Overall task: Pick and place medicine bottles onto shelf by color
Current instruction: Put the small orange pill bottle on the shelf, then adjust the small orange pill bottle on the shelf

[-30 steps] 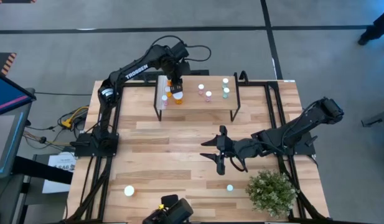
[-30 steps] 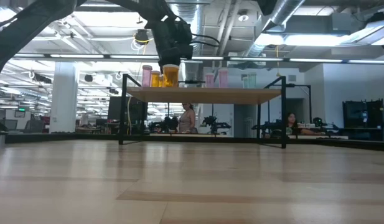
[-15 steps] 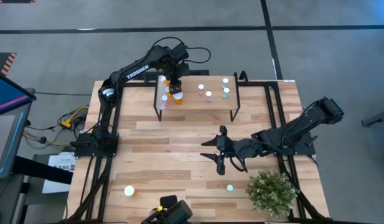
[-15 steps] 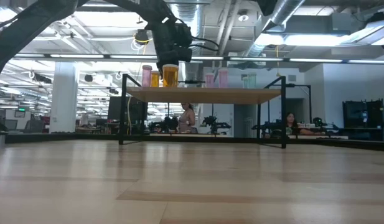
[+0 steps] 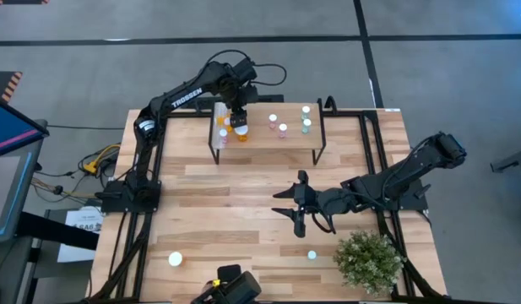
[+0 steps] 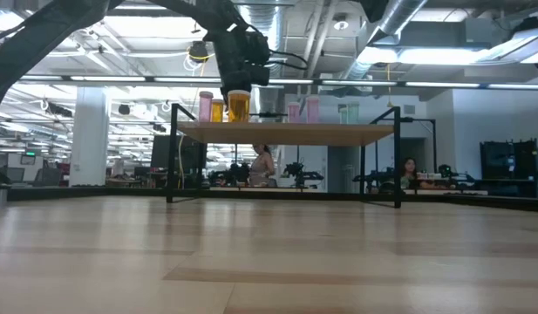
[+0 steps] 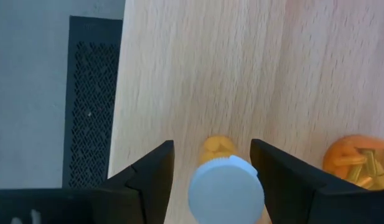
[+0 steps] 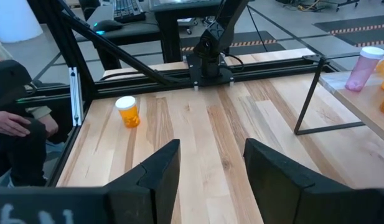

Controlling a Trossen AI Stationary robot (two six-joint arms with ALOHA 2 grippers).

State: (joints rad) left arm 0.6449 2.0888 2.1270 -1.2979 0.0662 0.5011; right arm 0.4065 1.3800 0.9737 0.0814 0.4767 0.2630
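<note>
The shelf [image 5: 268, 142] stands at the table's far side. On it stand orange bottles [image 5: 224, 133] at its left end, pink ones [image 5: 278, 125] in the middle and teal ones [image 5: 306, 118] on the right. My left gripper [image 7: 211, 146] points down over the shelf's left end. It is open, with one finger on either side of the white cap [image 7: 226, 190] of an orange bottle [image 6: 239, 106] standing on the shelf top. My right gripper [image 5: 295, 207] hovers open over the table's middle, holding nothing.
An orange bottle [image 5: 175, 259] stands near the table's front left corner, and a teal bottle [image 5: 312, 254] stands near the front beside a potted plant [image 5: 367, 260]. Bare tabletop lies between the shelf and my right gripper.
My left gripper has spread its fingers about the orange bottle at the shelf's left end and stayed above it. The bottle stands on the shelf where it was.
</note>
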